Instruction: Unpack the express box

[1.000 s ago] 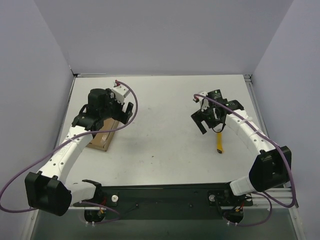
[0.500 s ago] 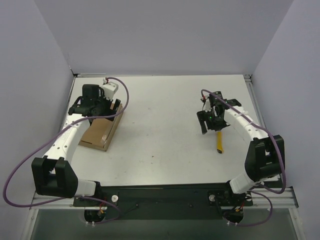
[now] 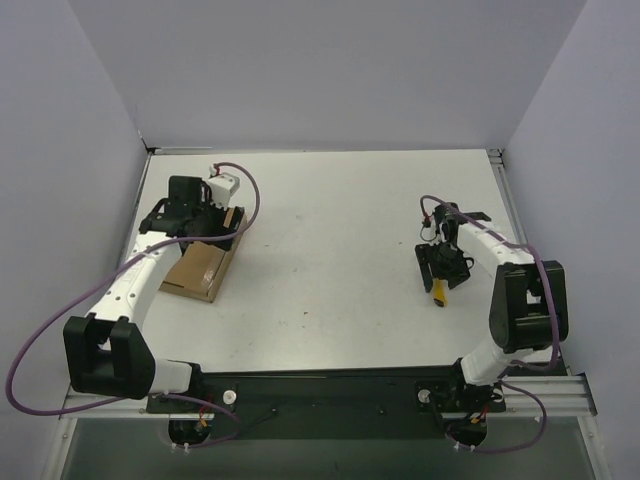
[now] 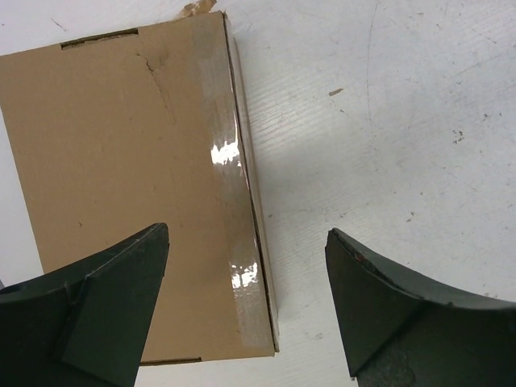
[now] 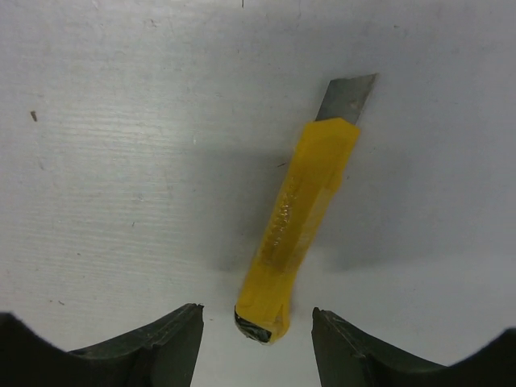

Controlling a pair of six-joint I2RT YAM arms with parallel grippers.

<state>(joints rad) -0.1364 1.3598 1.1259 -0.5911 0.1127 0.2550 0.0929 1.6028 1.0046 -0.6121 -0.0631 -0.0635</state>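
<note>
The express box (image 3: 200, 270) lies flat, closed and taped, at the left side of the white table (image 3: 330, 220). The left gripper (image 4: 246, 242) hovers over its taped long edge, jaws wide apart, holding nothing. The right gripper (image 5: 256, 314) straddles the butt end of a yellow utility knife (image 5: 302, 210) whose blade is out; the jaws stand apart, with a gap showing on either side.

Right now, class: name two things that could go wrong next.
The right end effector straddles only the butt of the yellow knife; closing there, it may pivot, its blade exposed. The left end effector hangs open above the taped express box, not holding it, so cutting might shove it.
</note>
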